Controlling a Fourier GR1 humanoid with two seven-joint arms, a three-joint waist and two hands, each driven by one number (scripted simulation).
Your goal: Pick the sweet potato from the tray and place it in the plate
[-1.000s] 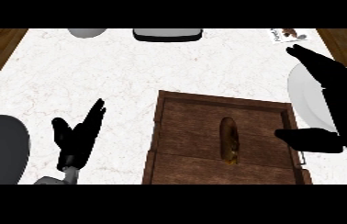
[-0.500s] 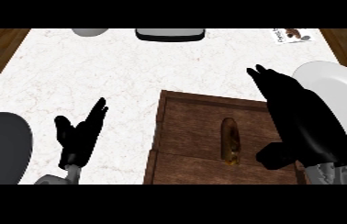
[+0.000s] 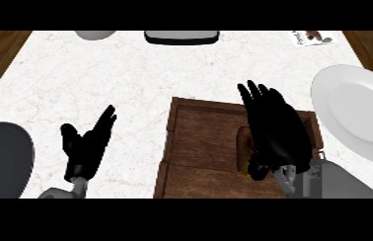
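Right hand (image 3: 271, 131) sits lower right of centre, over the wooden tray (image 3: 200, 136), fingers straight & spread, pointing toward the frame's top, holding nothing. Sweet potato (image 3: 243, 148) lies lengthwise in the tray's right half, just left of the palm & partly hidden under it; only a thin brown strip shows, so whether the hand touches it is hard to tell (prob. hovering just above). White plate (image 3: 346, 111) at the right edge, beside the tray's right side, cut off by the frame. Left hand (image 3: 86, 146) lower left on the white marble counter (image 3: 109, 82), well apart from the tray, fingers relaxed & pointing up, thumb out to the left, nothing in it: resting. Grey round object (image 3: 15, 158) cut off at the lower left edge, next to the left hand. Along the top: grey bowl-like shape (image 3: 94, 34) upper left, dark-rimmed grey container (image 3: 181, 36) top centre, small printed card (image 3: 315, 37) upper right. Wood edging shows at both upper corners.
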